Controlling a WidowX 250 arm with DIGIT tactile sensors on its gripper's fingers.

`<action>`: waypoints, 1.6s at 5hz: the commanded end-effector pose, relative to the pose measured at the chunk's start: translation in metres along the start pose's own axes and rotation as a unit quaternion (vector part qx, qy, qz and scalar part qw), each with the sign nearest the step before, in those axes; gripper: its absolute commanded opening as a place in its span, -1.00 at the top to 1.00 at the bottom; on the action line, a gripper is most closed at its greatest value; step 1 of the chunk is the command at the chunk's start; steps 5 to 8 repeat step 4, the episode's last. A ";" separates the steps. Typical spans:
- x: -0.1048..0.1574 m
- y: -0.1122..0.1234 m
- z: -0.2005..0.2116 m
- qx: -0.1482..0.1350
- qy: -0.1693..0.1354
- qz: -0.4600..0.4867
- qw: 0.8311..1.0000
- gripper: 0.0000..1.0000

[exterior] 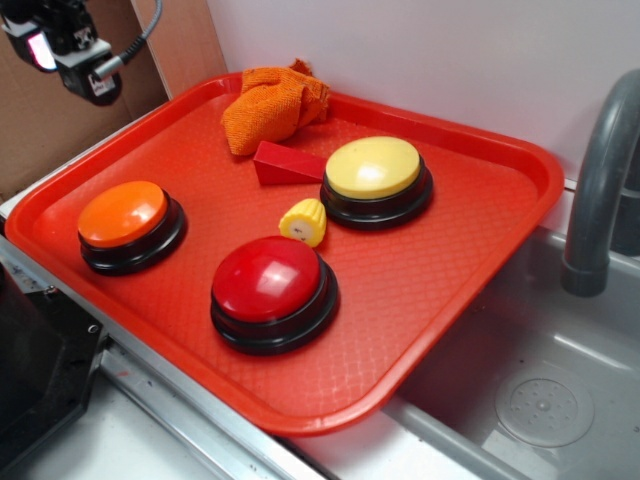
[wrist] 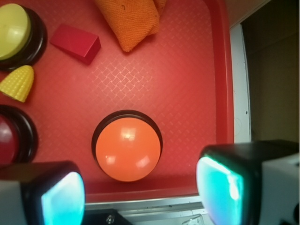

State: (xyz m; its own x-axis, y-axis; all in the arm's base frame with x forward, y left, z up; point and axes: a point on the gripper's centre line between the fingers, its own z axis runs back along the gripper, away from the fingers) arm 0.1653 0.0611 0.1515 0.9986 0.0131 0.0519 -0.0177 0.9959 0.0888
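Well, the jaws stand wide apart w/ nothing between them. Only the wrist view shows that: we see two lit pads (wrist: 63, 197) low in the frame, left & right of the orange button (wrist: 127, 149), which sits below them near the tray (exterior: 450, 290) edge. The ext. view gives us height instead: the jaws hang at top left, well above that button, not touching it. Both views show the red button (exterior: 268, 280), yellow button (exterior: 374, 167), a small yellow corn piece (exterior: 304, 221) between those two, a red wedge block (exterior: 285, 163) & an orange cloth (exterior: 272, 105) at the far rim. The sink (exterior: 560, 400) & grey faucet (exterior: 600, 180) show in the ext. view only.
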 end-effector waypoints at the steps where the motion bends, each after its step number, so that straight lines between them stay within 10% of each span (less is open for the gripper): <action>1: 0.006 0.001 0.030 0.013 -0.022 0.013 1.000 -1.00; 8: -0.002 -0.002 0.044 0.004 -0.024 0.012 1.000 -1.00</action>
